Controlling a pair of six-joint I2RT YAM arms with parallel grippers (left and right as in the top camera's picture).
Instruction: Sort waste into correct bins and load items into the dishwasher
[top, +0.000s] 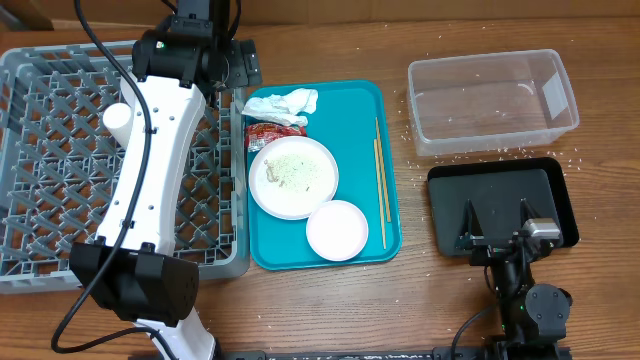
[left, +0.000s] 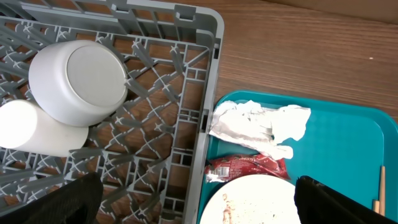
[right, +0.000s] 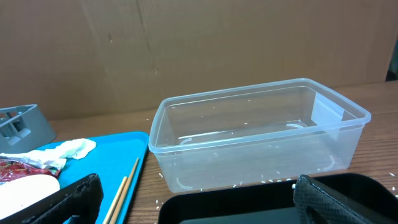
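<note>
You are hovering the left pincer (left: 199, 208), jaws apart and empty, over the rim of the grey lattice rack (left: 211, 74), where two smooth white cups (left: 78, 81) are lying, so loading appears under way. The next move is likely calling for a reach to the teal tray (top: 355, 100), where the crumpled napkin (left: 261, 124), glossy red wrapper (left: 249, 167) and soiled round plate (top: 293, 177) are sitting. Your right pincer (right: 196, 202), likewise apart, is hanging above the flat black tray (top: 500, 182) beside the clear tub (right: 261, 124).
</note>
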